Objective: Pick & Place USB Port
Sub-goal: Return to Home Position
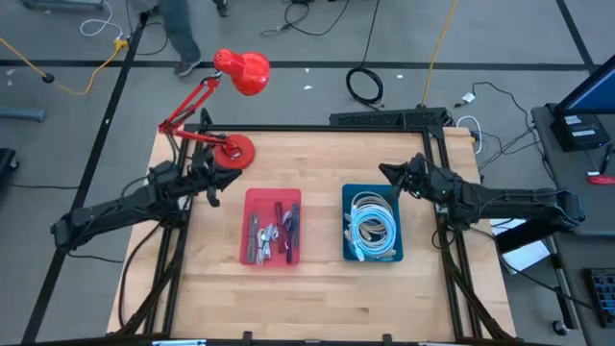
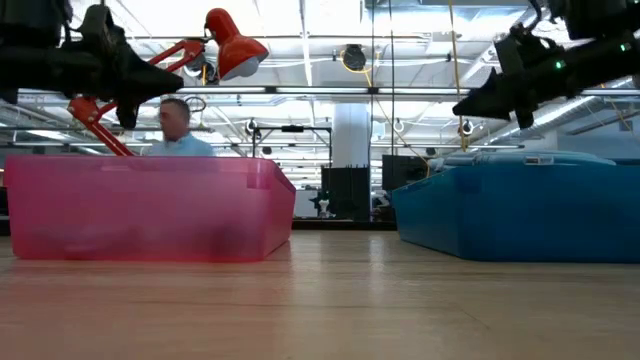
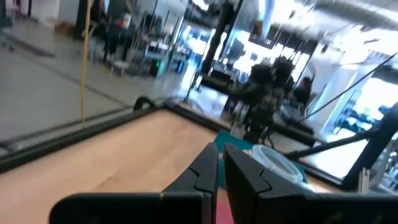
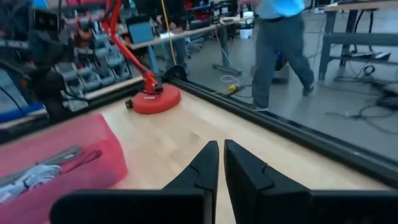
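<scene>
Between the left jaws and the right jaws, each pressed together on nothing above the pale wood-grain tabletop [image 1: 317, 288], sit a translucent red bin [image 1: 273, 193] of grey and red cables [image 1: 269, 231] and a blue bin [image 1: 370, 188] of coiled white cables [image 1: 373, 231]. Just beyond the left jaws stands a glossy red desk lamp [image 1: 240, 70]. Farther off, a person [image 4: 280, 43] stands on the grey floor [image 1: 77, 125].

The red bin [image 1: 244, 231], a translucent rectangular tub, is sitting upright and flat on the bench [image 1: 317, 298] near its middle, toward the left arm's side. It is holding a loose bundle of grey, white and dark red cables [image 1: 272, 231] lying lengthwise along its floor. The blue bin [image 1: 346, 221] is standing beside it on the right arm's side, parallel and apart. Coiled light blue and white cables [image 1: 372, 227] are filling most of it.
</scene>
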Tool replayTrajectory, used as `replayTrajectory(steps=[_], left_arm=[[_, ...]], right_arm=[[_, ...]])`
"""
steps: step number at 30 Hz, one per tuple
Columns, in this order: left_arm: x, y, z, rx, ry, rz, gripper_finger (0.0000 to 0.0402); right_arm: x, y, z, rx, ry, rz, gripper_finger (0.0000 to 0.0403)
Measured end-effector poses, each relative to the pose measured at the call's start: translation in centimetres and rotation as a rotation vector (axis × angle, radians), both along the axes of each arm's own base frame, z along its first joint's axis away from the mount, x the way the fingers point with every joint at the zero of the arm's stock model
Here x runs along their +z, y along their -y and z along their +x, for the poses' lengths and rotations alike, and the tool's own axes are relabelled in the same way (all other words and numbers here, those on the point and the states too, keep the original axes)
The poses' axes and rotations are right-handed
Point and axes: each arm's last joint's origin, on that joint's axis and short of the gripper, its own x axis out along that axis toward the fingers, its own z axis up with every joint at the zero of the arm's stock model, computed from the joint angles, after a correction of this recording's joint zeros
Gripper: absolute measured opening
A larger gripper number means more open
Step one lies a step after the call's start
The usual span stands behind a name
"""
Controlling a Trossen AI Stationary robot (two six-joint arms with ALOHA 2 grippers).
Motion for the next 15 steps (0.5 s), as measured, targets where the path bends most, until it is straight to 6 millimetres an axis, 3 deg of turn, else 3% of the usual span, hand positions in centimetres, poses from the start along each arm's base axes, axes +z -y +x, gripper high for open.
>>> replayTrajectory(steps=[7, 15], left_arm=[[-2.1, -0.1, 0.0, 0.011, 0.014, -0.014, 0.0026], [-4.2, -0.4, -0.2, 0.144, -0.164, -0.048, 0.0026]], right_arm=[[-4.6, -0.2, -1.2, -0.011, 0.102, 0.087, 0.0018], [-4.8, -0.2, -1.5, -0.019, 0.111, 0.067, 0.0018]])
